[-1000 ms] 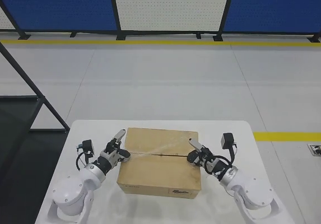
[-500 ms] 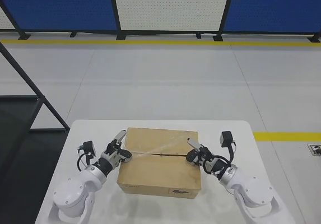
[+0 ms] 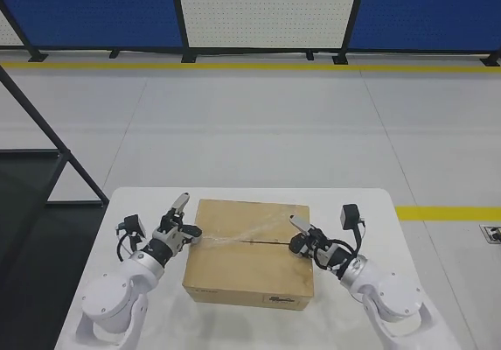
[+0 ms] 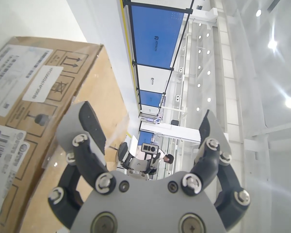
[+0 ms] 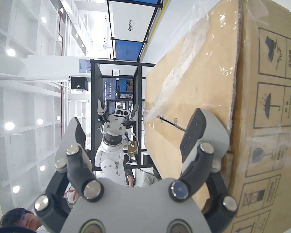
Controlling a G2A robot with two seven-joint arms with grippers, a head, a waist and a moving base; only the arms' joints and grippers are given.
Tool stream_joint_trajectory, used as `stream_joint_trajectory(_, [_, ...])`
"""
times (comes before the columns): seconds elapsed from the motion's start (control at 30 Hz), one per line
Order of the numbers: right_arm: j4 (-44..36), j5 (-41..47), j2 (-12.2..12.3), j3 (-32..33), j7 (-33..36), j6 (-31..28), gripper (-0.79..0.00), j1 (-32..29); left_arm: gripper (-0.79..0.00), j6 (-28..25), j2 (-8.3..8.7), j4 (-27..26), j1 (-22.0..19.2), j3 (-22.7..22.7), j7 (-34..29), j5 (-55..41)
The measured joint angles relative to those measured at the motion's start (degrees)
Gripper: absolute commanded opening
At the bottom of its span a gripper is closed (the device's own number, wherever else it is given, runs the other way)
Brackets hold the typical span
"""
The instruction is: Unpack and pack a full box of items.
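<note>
Left wrist view reveals side labels point(image 4: 42, 83) on the box point(image 3: 248, 254). Left gripper point(image 3: 185, 216), at 9 o'clock, is spread and has backed off the box. Right gripper point(image 3: 295, 234), at 3 o'clock, is spread.

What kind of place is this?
Likely an indoor robot test hall or lab: blue and white partition panels, a yellow floor line, and one cardboard box on a white table.

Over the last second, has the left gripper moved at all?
Yes. In the top view the left gripper has shifted slightly outward, away from the cardboard box's side edge.
</note>
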Motion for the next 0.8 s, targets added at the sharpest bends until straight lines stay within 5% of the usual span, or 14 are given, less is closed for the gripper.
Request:
stream_joint_trajectory(0.33, [-0.3,-0.6,0.1,0.2,0.3,0.2,0.0,0.1,0.0,-0.6,-0.1,3.6,-1.7,1.8,0.4,0.7])
stream_joint_trajectory(0.8, [-3.3,-8.5,0.3,-0.3,-2.7,4.1,0.0,2.7,0.0,-1.0,0.04,1.7,-0.5,1.1,0.5,-1.0])
